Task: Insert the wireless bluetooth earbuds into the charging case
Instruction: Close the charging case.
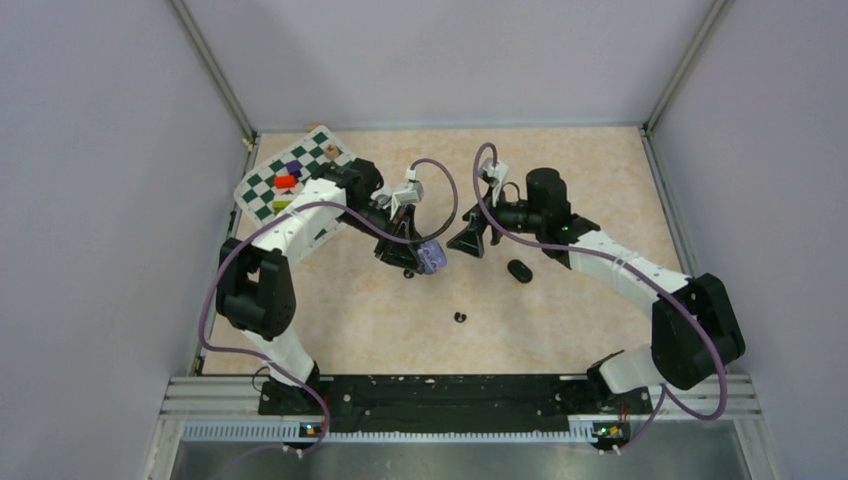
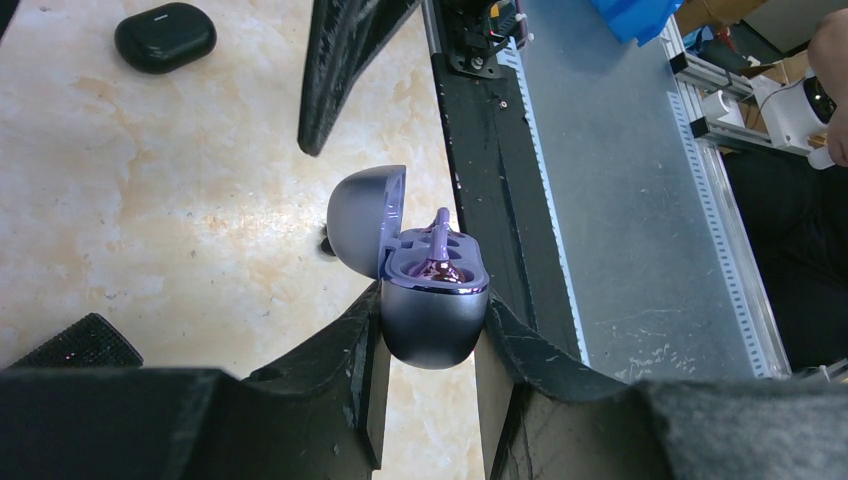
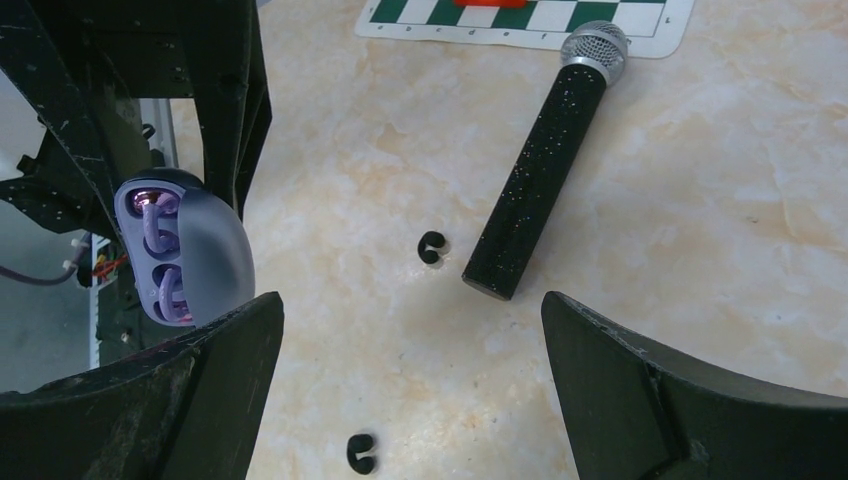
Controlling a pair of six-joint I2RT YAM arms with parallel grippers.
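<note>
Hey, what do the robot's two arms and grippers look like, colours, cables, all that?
The left arm and right arm have white link shells and black joint housings. A purple cable loops along each. The left gripper and right gripper each carry two matte black wedge-shaped fingers, scuffed with pale specks.

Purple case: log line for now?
left gripper shut on purple case; lid open; right gripper open, empty; two black buds on table

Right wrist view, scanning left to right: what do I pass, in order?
open purple charging case → lower black earbud → upper black earbud → black microphone
</note>
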